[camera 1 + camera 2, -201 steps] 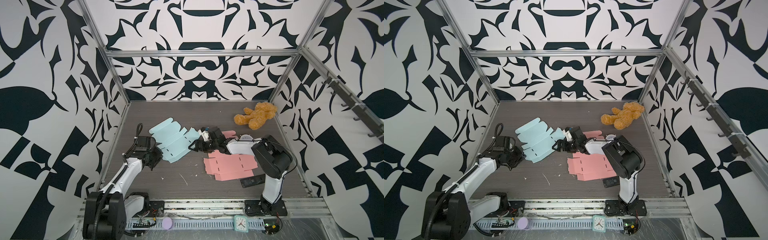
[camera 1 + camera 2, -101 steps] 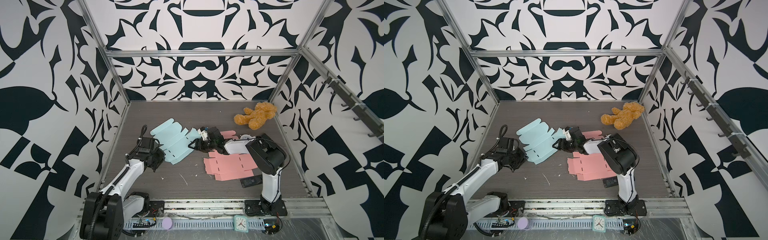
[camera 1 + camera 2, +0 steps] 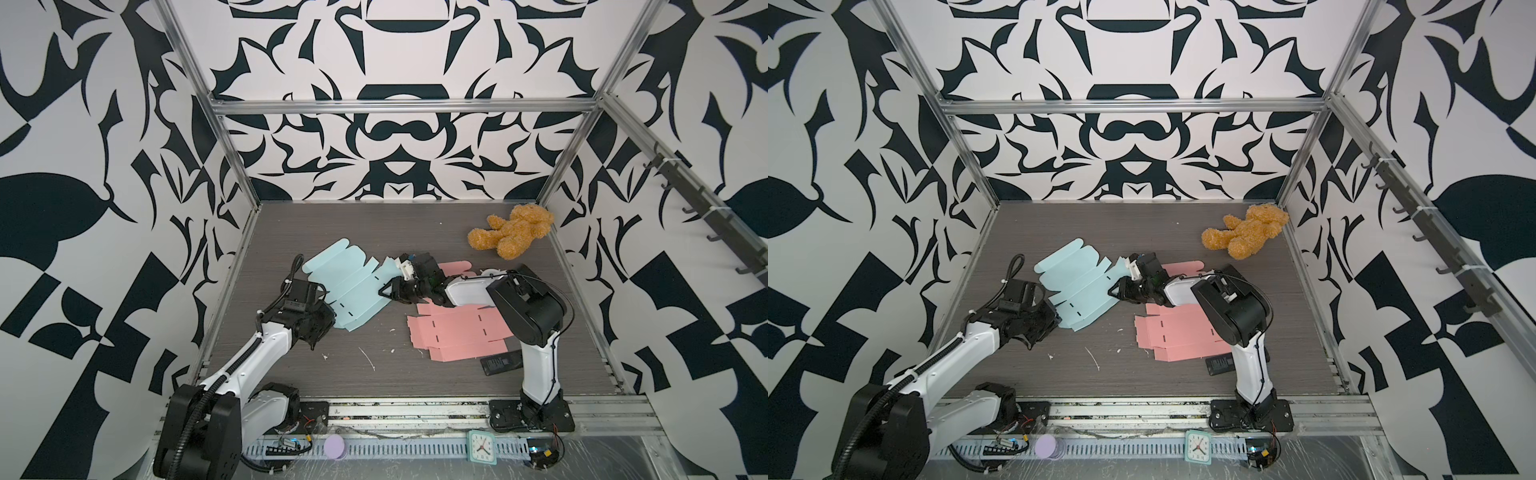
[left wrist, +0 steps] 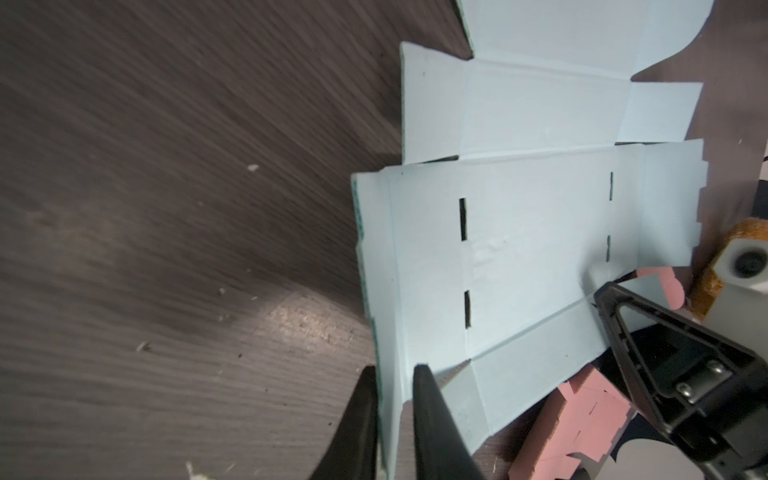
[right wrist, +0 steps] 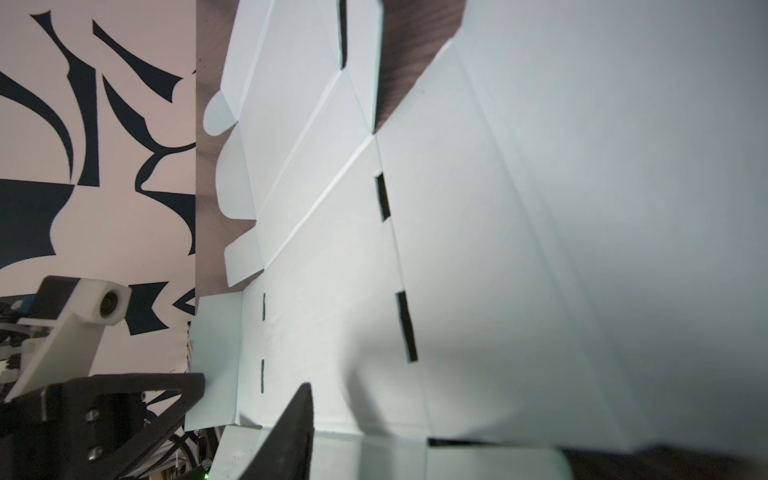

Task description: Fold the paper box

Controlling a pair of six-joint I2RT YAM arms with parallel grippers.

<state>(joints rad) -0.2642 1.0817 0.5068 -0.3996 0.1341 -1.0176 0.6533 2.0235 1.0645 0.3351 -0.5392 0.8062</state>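
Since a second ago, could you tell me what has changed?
The right gripper moved in onto the edge of the blue box blank, jaws narrowing around it; grip uncertain. The left gripper shifted slightly inward and loosened around the opposite flap. The pink box blank and teddy bear stayed put.
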